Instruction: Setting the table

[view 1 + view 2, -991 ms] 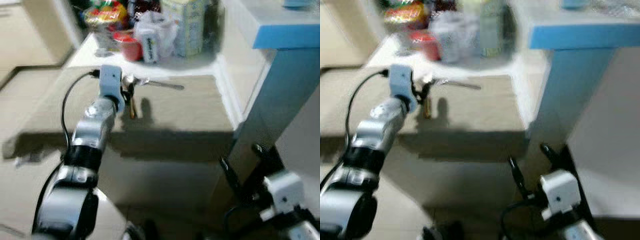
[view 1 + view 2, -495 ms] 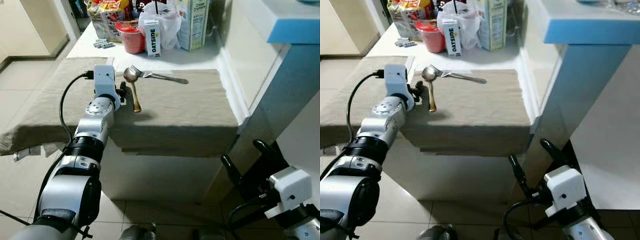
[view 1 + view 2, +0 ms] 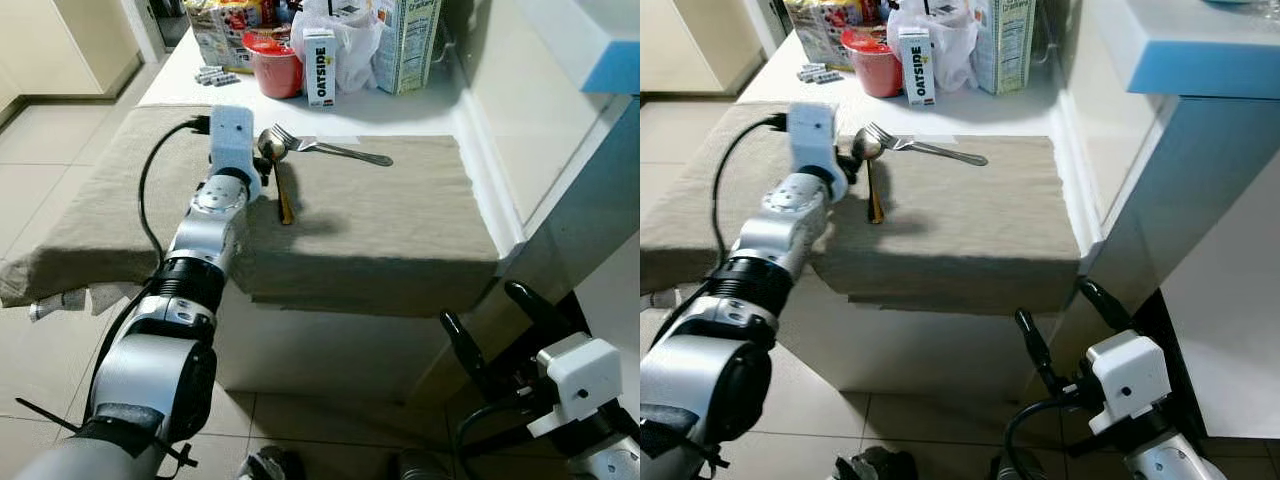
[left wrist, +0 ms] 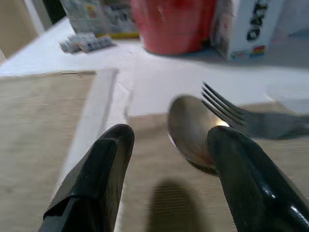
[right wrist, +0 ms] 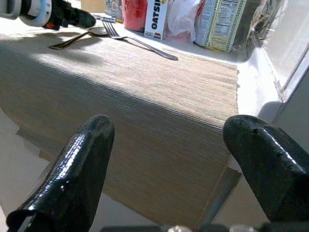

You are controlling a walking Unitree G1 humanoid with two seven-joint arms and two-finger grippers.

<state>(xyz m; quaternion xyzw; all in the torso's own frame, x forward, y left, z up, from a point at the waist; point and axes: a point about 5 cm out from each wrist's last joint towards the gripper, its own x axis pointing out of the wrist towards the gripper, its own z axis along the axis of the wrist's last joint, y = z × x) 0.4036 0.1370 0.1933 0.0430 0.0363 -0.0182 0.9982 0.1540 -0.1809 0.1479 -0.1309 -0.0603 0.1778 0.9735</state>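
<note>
- The left gripper point(image 4: 164, 159) is over the beige woven placemat point(image 3: 380, 220), its two black fingers spread apart and holding nothing.
- The gold-handled metal spoon point(image 3: 279, 178) lies on the placemat just beside this gripper, its bowl between the fingertips in the left wrist view.
- The silver metal fork point(image 3: 330, 147) lies across the placemat, its tines next to the spoon bowl.
- The right gripper point(image 3: 495, 335) hangs low beside the table, fingers wide open and empty.

Beige woven placemat point(image 3: 380, 215), seemingly gold-handled spoon point(image 3: 281, 185), red cup point(image 3: 276, 68).
</note>
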